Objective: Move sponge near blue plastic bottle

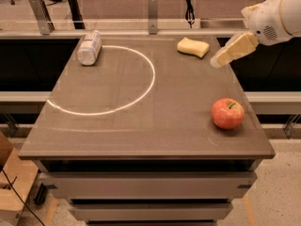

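The sponge (pixel 193 47), a pale yellow foam block, lies flat at the back right of the table. The blue plastic bottle (pixel 89 47), grey-white with a pale label, lies on its side at the back left, at the back end of a white circle line. My gripper (pixel 220 59) hangs over the table's right edge, just right of the sponge and slightly nearer the front, not touching it. It holds nothing that I can see.
A red apple (pixel 227 113) sits at the front right of the table (pixel 141 131). A white circle (pixel 141 93) is drawn on the left half. Metal rails and posts (pixel 152 6) run behind the table's back edge.
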